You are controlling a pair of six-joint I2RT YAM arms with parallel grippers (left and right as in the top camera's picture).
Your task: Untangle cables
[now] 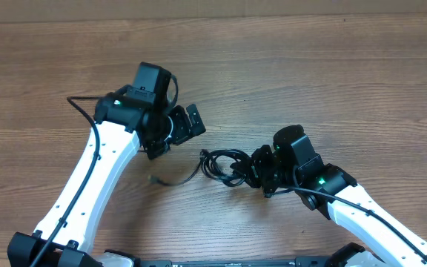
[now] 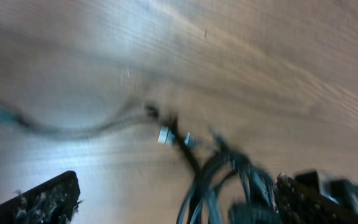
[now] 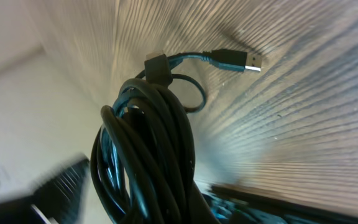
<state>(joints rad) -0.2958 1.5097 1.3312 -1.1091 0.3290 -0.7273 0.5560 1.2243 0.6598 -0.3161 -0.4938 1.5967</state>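
several glossy black coils of cables (image 3: 154,137)

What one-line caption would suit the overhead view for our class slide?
The right gripper shut on thin black coiled cables above the brown wooden table; the left gripper open nearby.

This is looking like a robotics lab bench: a white left arm (image 1: 73,200) and a white right arm (image 1: 362,211) are reaching in from the near edge of a wood-grain table (image 1: 310,67). Thick black wires (image 1: 82,110) are running along them, and green lights (image 1: 117,103) are glowing near their wrists. A dark rail (image 1: 221,262) is carrying their bases along that edge. Thin black cables (image 1: 224,165) are being held bundled above the surface between the arms
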